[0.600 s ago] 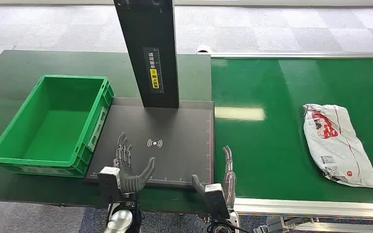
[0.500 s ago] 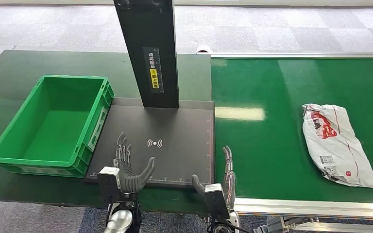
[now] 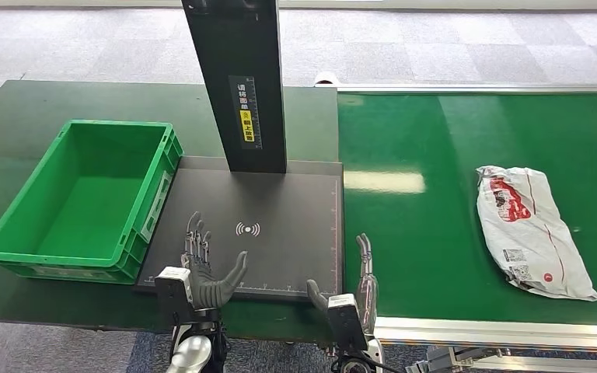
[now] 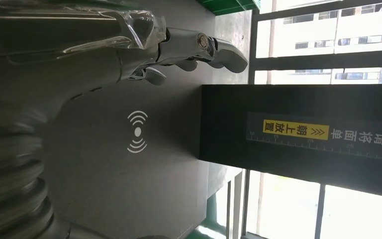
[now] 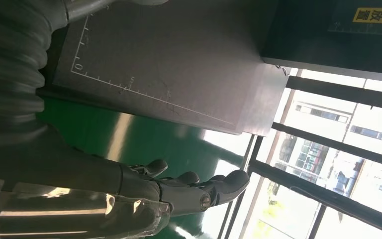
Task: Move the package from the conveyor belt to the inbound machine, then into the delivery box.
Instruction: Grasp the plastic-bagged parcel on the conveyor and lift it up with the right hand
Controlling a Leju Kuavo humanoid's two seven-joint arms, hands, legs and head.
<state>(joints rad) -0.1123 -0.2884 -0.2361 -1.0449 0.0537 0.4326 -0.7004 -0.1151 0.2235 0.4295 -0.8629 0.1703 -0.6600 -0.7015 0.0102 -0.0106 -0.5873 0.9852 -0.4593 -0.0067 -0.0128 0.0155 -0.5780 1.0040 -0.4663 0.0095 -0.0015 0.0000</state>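
The package, a white crumpled plastic mailer with red print, lies on the green conveyor belt, well right of both hands. Left hand and right hand wait released, fingers spread, beside the black inbound scanner plate, likely poised for pickup.

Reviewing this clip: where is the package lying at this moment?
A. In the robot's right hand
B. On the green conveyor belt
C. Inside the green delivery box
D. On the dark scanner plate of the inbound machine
B. The package lies flat on the green conveyor belt, well to the right of the inbound machine; the delivery box holds nothing, and the right hand is open and holds nothing.
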